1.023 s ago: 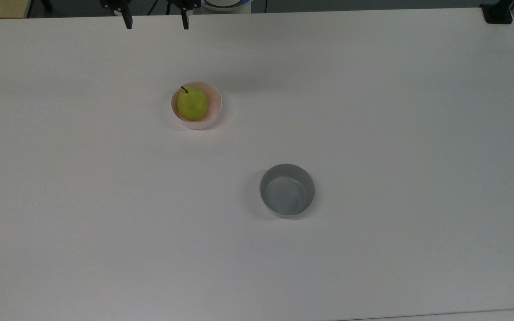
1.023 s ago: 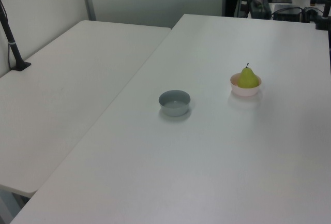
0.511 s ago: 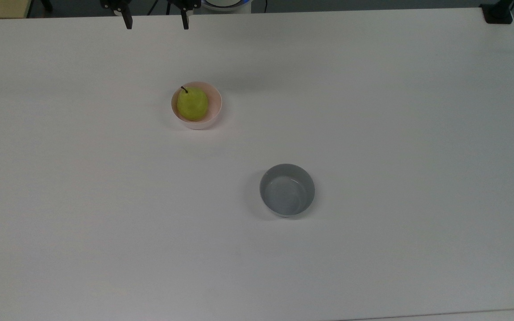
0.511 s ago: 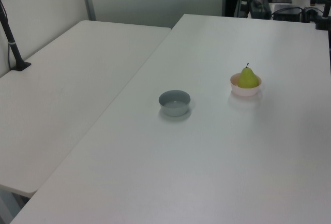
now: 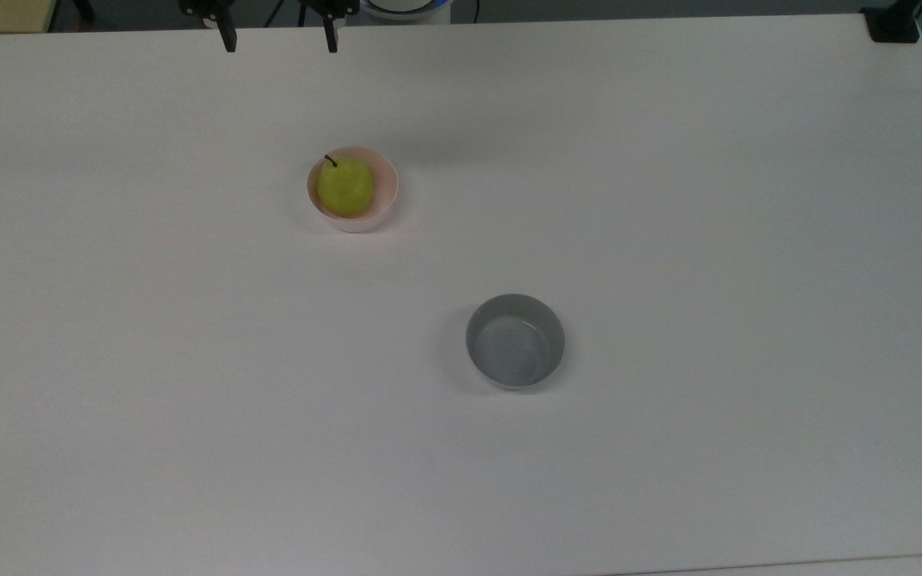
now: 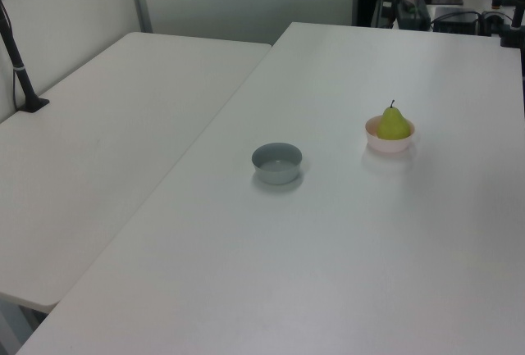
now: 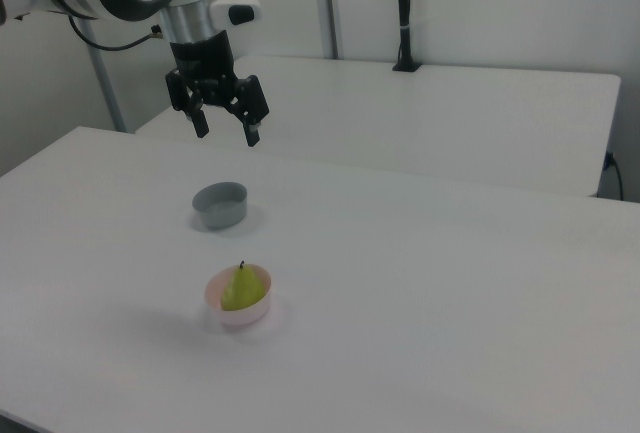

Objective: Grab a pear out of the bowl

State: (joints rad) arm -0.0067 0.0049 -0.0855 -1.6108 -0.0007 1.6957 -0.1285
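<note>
- Small yellow-green pear (image 5: 344, 186) stands stem-up inside the round pale pink bowl (image 5: 382, 206).
- Black two-finger gripper (image 7: 227, 135) hangs high above that bowl, fingers spread, empty.
- Round grey bowl (image 5: 515, 342) sits well apart from the pink bowl, on the white table (image 5: 709, 240).

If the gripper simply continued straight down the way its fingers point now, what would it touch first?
Probably the bare white table. The open gripper hangs high with its fingers pointing down, and in the top view it sits well toward the upper edge from the pear and its pink bowl, though depth is uncertain.
</note>
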